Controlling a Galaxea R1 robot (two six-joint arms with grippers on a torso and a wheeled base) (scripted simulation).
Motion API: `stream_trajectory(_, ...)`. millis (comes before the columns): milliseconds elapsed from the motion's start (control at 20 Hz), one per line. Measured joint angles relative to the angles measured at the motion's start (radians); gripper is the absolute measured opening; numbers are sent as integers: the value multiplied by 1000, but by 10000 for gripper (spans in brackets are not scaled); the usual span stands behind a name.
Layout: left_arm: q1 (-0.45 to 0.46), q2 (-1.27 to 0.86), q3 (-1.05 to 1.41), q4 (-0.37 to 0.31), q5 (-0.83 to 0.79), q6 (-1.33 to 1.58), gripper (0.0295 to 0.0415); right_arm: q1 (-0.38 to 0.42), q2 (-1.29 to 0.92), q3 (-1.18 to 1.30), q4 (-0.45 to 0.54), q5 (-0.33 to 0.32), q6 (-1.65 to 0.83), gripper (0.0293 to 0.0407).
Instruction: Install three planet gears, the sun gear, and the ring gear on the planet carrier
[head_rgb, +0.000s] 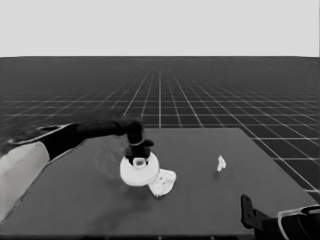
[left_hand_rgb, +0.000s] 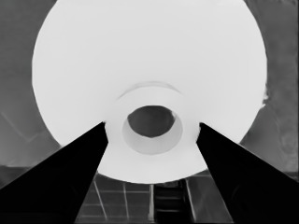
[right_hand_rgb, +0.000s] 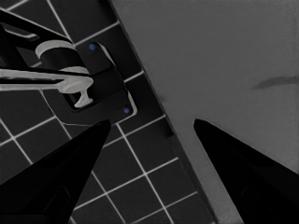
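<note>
Larger round part (head_rgb: 136, 172) at the left-centre of the table (head_rgb: 75, 210), pinched by the left gripper (head_rgb: 139, 154) from straight above. Seen from the left wrist, black fingers (left_hand_rgb: 70, 172) set against either side of the raised collar around the centre hole, with the broad white face spreading out beyond them. Hard to tell whether lifted clear or already leaning on what lies beside it.

Judged to be the last step: seating this part over the gears. Worth keeping level, since a grip on so small a collar gives little hold against tipping. Better to carry sideways first, until the centre hole stands over the middle of the stack, and only then to lower. Best lowered slowly, with a slight twist if the teeth refuse to mesh, and never forced. No release until the rim sits flat all round.

Smaller round part (head_rgb: 164, 182) just beside it, toward the near right, partly hidden under its edge, showing a ragged toothed outline that suggests gears already set on it; impossible to count them from here. Easily nudged out of place by a sliding approach, so no dragging across the table.

Right gripper (right_hand_rgb: 152, 122) parked off the near right corner, fingers spread, holding nothing, not needed.

Thin white piece (head_rgb: 221, 163) well apart on the right side, out of the way.
</note>
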Motion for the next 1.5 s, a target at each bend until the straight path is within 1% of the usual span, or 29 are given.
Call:
stream_trajectory(50,10,112,-34,9,7,-55,349,0,0,0,0,0,0,385)
stream_trajectory(100,15,182,-75,14,11,-74,349,0,0,0,0,0,0,385)
stream_trajectory(250,19,258,-141,19,13,-82,349,0,0,0,0,0,0,385)
stream_trajectory(400,20,272,-158,20,14,-83,349,0,0,0,0,0,0,385)
stream_trajectory(450,56,278,-176,59,5,-71,349,0,0,0,0,0,0,385)
stream_trajectory(500,83,282,-191,82,-2,-63,349,0,0,0,0,0,0,385)
stream_trajectory(650,111,287,-209,107,-11,-52,349,0,0,0,0,0,0,385)
stream_trajectory(1500,120,290,-212,113,-14,42,349,0,0,0,0,0,0,385)
